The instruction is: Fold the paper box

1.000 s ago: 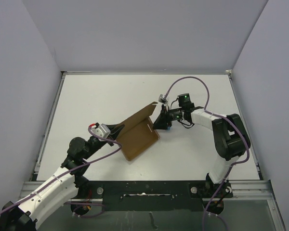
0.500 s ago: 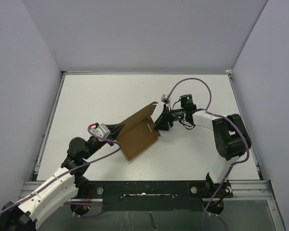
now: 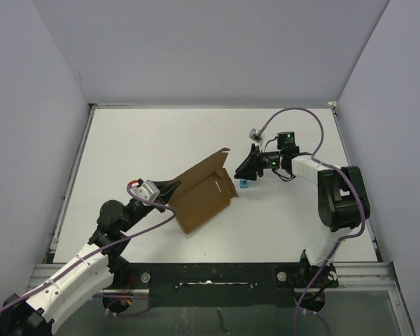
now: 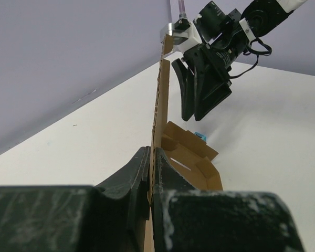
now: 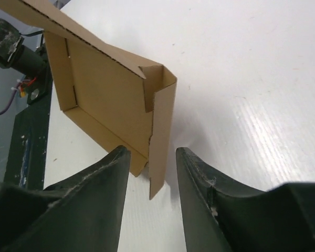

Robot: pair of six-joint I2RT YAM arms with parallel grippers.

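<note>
Left claw (image 4: 151, 157) is clamped down tight on the near-left edge of the paper box (image 3: 203, 199), pinching the tall panel that stands up on edge, so that side is properly held. Right claw (image 3: 242, 170) is a different story: its two fingers are parted a moderate way with nothing between them, and it sits just right of the box without touching it. From the right wrist view you look straight between the fingers (image 5: 100, 189) at the box's shallow tray and its folded-up corner. The box itself is roughly mid-desk (image 3: 161, 147), a bit toward the near side, with the tray part lying flat and the big panel rising along its far-left side. Compared with half a second ago, the right claw has backed off to the right; it was pressed up against the box's right end then. That fully uncovered a tiny blue cube (image 3: 244, 184) lying on the desk just beside the box's right corner. The box and the left claw haven't budged.
</note>
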